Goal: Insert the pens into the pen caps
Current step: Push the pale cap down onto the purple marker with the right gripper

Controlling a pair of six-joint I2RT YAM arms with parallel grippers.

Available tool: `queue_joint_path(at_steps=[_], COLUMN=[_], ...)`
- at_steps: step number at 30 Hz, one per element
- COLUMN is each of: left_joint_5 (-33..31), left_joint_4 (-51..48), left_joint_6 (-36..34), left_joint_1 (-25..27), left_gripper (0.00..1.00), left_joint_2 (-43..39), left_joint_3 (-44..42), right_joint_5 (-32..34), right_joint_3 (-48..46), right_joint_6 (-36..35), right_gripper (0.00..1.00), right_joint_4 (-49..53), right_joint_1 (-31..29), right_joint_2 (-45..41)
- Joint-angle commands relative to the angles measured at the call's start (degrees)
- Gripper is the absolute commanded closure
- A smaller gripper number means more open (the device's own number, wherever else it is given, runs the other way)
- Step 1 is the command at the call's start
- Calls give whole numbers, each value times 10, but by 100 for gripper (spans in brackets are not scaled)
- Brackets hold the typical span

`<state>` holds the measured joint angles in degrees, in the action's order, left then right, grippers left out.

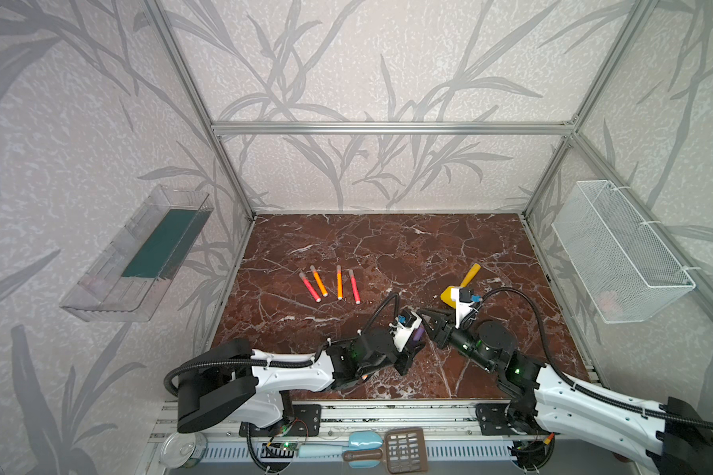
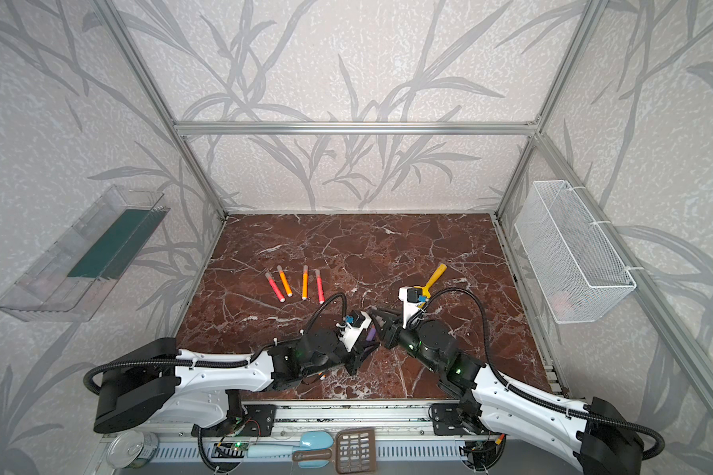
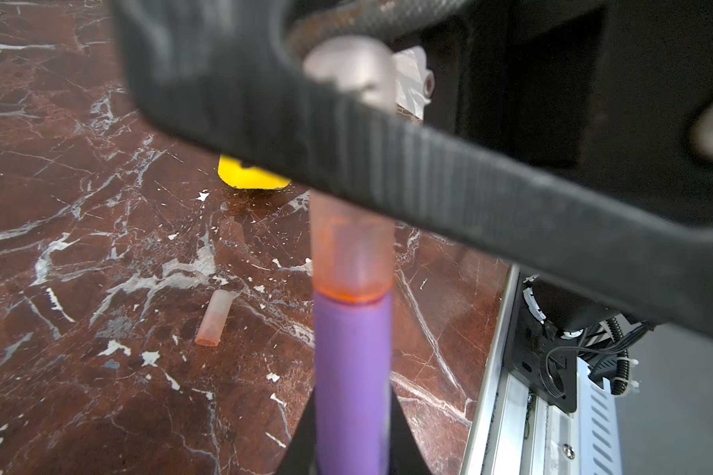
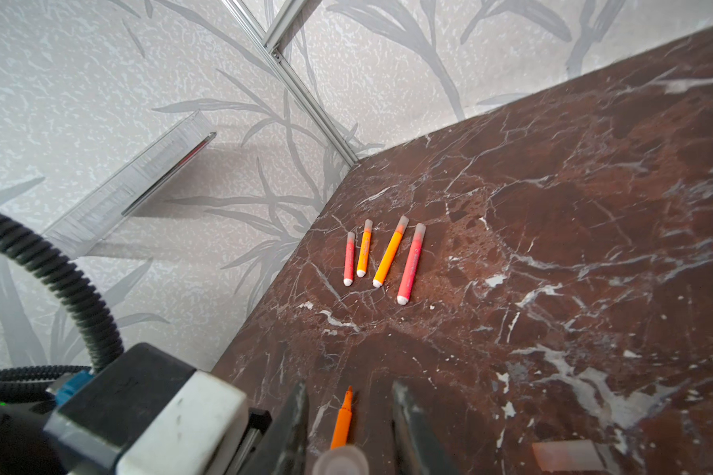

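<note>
One purple pen (image 3: 351,370), likely light and slick, is clamped in your left gripper (image 3: 351,432); pinch its cap (image 3: 350,255) gently mid-length; right gripper (image 4: 348,411) closure unclear.

Four pens (image 1: 339,283) left of spatula (image 1: 471,273), on table (image 1: 387,246)

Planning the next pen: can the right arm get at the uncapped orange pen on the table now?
Probably not yet. The right gripper straddles the cap on the purple pen in the left gripper; the orange pen lies bare just past its fingers.
</note>
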<state>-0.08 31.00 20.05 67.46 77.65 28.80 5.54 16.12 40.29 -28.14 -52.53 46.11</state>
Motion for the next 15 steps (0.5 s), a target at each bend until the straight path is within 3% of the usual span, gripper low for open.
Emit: queue_joint_path(at_steps=[1,6,15], left_joint_5=[-27,-62,-114], left_joint_4=[-7,-39,-56], left_joint_6=[-13,-35,-81], left_joint_1=[3,1,-7], left_gripper=[100,100,100], left_joint_2=[-3,-11,-88], left_joint_3=[16,41,56], right_joint_5=[-18,-58,-76], right_joint_3=[20,31,15], right_joint_6=[9,10,-20], right_gripper=[79,100,100], right_joint_4=[-12,-2,-34], right_joint_1=[2,2,-19], right_joint_2=[9,29,43])
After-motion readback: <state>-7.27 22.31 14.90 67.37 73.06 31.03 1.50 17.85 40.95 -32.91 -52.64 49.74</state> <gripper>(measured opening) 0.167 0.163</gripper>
